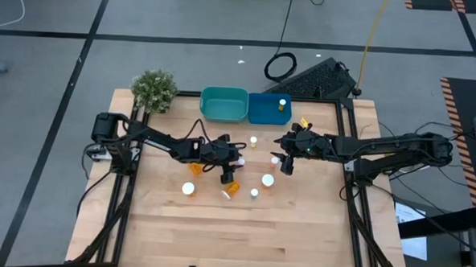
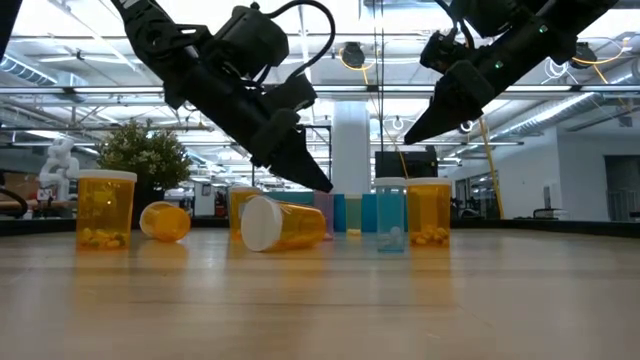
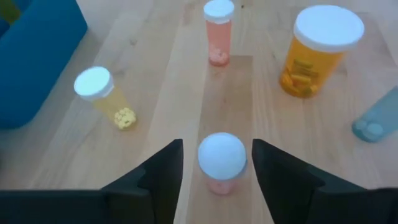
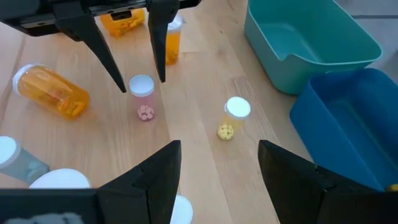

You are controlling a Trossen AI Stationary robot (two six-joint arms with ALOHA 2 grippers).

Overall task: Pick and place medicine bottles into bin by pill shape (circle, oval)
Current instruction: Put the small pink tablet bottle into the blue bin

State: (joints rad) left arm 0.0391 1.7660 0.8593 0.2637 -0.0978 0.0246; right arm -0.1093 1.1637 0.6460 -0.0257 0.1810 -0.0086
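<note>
Several medicine bottles, orange with white caps, are scattered mid-table. A slim pink-tinted bottle (image 3: 221, 160) stands upright between the fingers of my open left gripper (image 3: 217, 146); a gap shows on each side of its cap. From the right wrist view, those fingers hover just above this bottle (image 4: 142, 94). My right gripper (image 4: 219, 146) hangs open above the table right of centre, with nothing between its fingers. A wide bottle (image 2: 283, 224) lies on its side; a yellow-pill bottle (image 4: 231, 115) stands nearby. Another bottle (image 1: 282, 104) is in the blue bin (image 1: 265, 112).
The teal bin (image 1: 224, 103) and the blue bin sit side by side at the far edge, with a potted plant (image 1: 154, 89) at the far left. More bottles stand near the middle (image 1: 189, 188) (image 1: 267, 181). My two grippers are close together over the table's centre.
</note>
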